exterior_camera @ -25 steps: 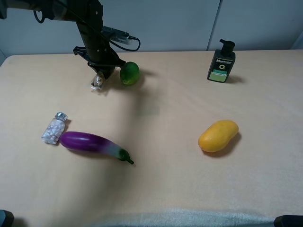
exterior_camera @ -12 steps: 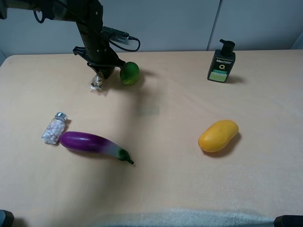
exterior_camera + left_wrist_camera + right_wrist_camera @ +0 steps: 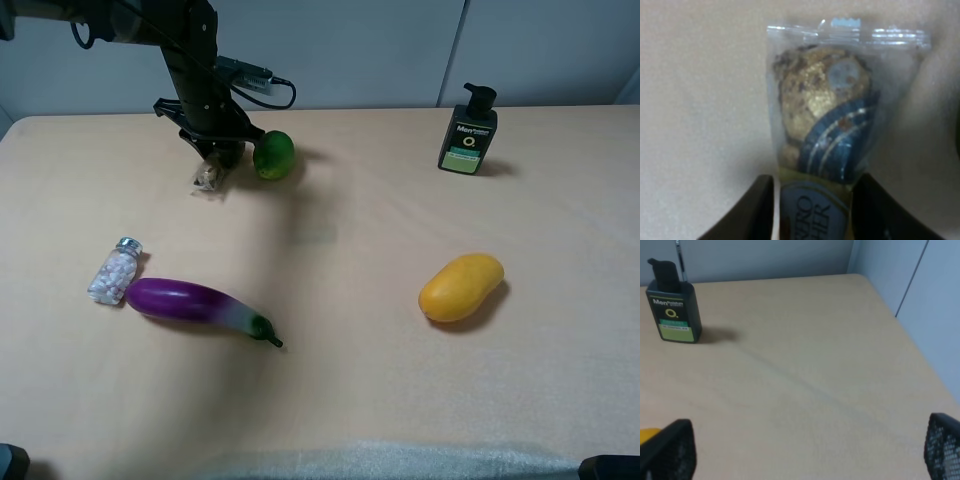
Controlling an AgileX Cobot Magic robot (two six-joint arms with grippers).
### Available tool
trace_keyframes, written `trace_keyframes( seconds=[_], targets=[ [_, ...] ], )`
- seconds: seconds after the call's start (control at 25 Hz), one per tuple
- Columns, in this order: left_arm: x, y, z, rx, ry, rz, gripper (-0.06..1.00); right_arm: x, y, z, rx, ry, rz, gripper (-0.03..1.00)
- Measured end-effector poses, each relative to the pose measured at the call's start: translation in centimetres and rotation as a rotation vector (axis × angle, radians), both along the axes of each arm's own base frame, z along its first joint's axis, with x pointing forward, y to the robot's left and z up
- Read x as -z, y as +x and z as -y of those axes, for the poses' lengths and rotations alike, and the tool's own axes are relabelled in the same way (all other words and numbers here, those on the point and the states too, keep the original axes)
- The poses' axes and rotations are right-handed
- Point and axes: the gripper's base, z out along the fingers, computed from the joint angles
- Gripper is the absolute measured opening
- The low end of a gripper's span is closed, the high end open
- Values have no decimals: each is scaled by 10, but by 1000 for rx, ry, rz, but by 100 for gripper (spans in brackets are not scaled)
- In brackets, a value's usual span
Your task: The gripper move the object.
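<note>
The object (image 3: 208,178) is a small clear crinkly packet with brown and gold contents, lying on the tan table (image 3: 330,400) at the back left, just left of a green lime (image 3: 273,154). My left gripper (image 3: 218,155) reaches down over it. In the left wrist view the packet (image 3: 822,115) fills the frame and the two black fingers (image 3: 762,210) hug its near end, so the left gripper (image 3: 814,200) is shut on it. My right gripper (image 3: 810,445) is wide open and empty, over bare table near the right edge.
A clear bottle of white pills (image 3: 114,272) and a purple eggplant (image 3: 195,303) lie at the front left. A yellow mango (image 3: 461,287) lies right of centre. A dark pump bottle (image 3: 467,132) stands at the back right, also in the right wrist view (image 3: 673,310).
The packet has sunk slightly and now rests on the table under the left gripper. The right arm has not moved.
</note>
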Motion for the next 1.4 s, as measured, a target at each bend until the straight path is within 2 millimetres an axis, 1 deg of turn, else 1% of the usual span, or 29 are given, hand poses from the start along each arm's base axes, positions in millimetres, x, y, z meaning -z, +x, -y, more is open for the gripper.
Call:
trace_keyframes(
  seconds=[0.12, 0.24, 0.4, 0.6, 0.76, 0.92, 1.04, 1.12, 1.28, 1.4],
  targets=[
    [0, -1, 0, -1, 8, -14, 50, 0, 0, 0, 0, 0, 0, 69],
    [1, -3, 1, 2, 10, -19, 59, 0, 0, 0, 0, 0, 0, 69],
    [1, -4, 4, 7, 12, -25, 66, 0, 0, 0, 0, 0, 0, 69],
    [1, -6, 4, 6, 22, -46, 70, 0, 0, 0, 0, 0, 0, 69],
    [-7, -7, 3, 3, 21, -41, 71, 0, 0, 0, 0, 0, 0, 69],
    [-25, -10, 2, -2, 20, -31, 71, 0, 0, 0, 0, 0, 0, 69],
    [-44, -13, 1, -5, 18, -18, 71, 0, 0, 0, 0, 0, 0, 69],
    [-61, -16, 1, -4, 8, 8, 73, 0, 0, 0, 0, 0, 0, 69],
    [-99, -22, -2, -16, -18, 71, 82, 0, 0, 0, 0, 0, 0, 69],
    [-128, -33, -6, -33, -4, 98, 84, 0, 0, 0, 0, 0, 0, 69]
  ],
)
